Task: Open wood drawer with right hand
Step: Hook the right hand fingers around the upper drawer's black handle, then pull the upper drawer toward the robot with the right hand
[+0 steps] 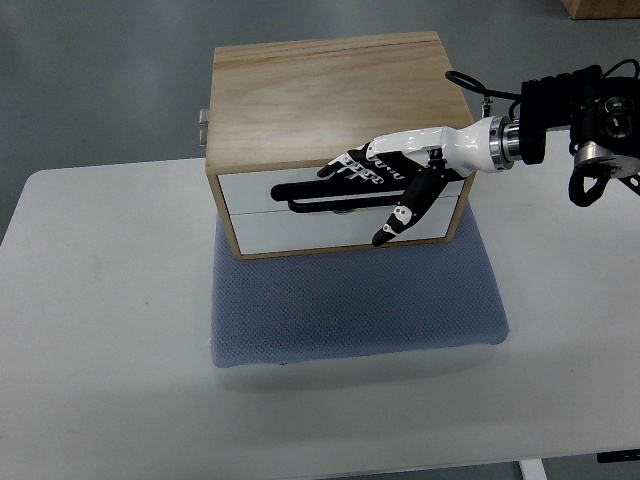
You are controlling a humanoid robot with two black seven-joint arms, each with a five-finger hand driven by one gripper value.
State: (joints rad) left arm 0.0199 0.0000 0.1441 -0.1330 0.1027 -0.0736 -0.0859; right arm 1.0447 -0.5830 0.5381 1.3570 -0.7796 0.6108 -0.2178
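Note:
A wooden box (pixel 330 100) with two white drawer fronts stands on a blue mat (pixel 350 300) at the back of the table. The upper drawer (pixel 250 190) carries a long black handle (pixel 310 203) and looks closed, flush with the lower drawer (pixel 300 228). My right hand (pixel 385 185) comes in from the right and lies across the upper drawer front. Its fingers (pixel 345 165) stretch leftward at the drawer's top edge, above the handle. The thumb (pixel 395 222) hangs down over the lower drawer. The fingers are spread and hold nothing.
The white table (pixel 100 330) spreads left of and in front of the mat. A small metal latch (pixel 203 125) sticks out from the box's left side. Grey floor lies beyond the table, with a brown box corner (pixel 600 8) at the top right.

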